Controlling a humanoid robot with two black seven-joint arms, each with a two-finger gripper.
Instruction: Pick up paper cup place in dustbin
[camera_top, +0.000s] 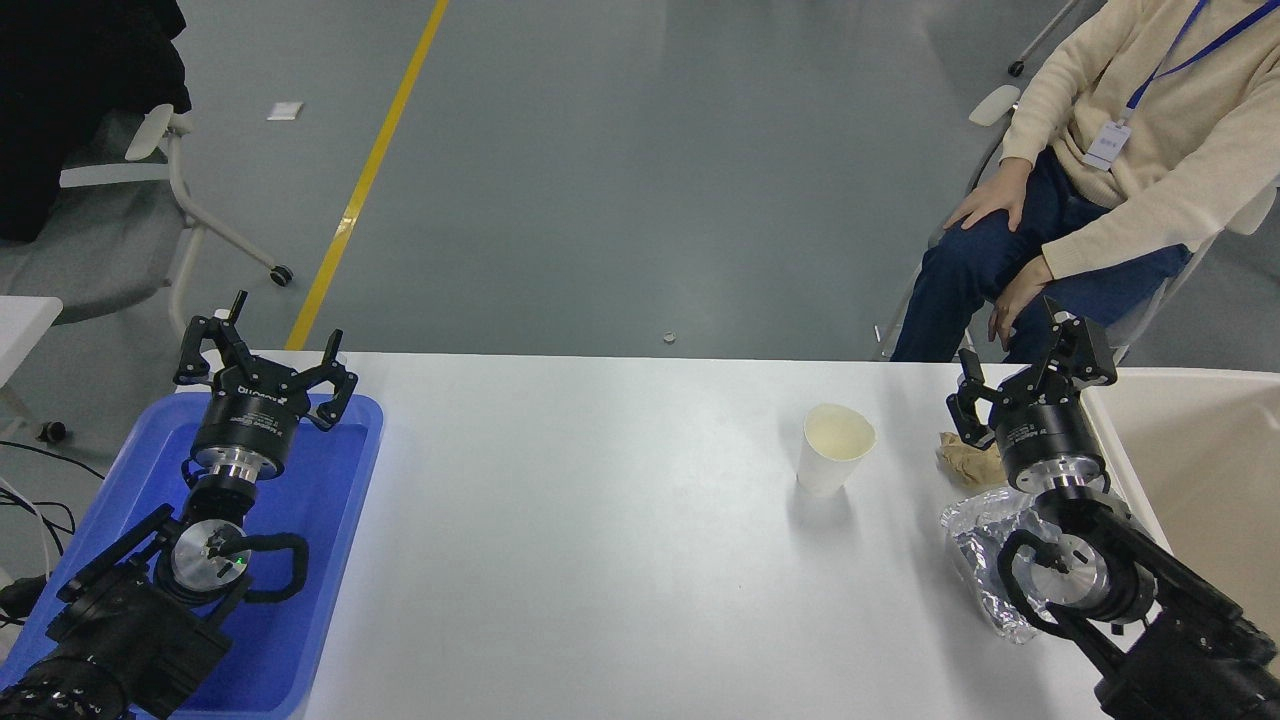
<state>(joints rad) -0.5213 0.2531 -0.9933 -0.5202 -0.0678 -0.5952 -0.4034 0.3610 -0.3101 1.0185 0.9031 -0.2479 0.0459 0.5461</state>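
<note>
At the far left the left hand (262, 362) is parked above the blue plastic tray (340, 560), fingers spread and holding nothing. Near the middle right of the white surface (600, 520), the paper cup (835, 448) stands upright, mouth up, apparently empty. It is likely very light and thin-walled, easy to crush or tip, so a gentle pinch across the wall below the rolled rim seems best. The right hand (1030, 372) hovers well apart to the cup's right, fingers released and empty, above a crumpled brown paper ball (968, 458) and crinkled foil (985, 560). The dustbin (1200, 470) sits at the right edge.
</note>
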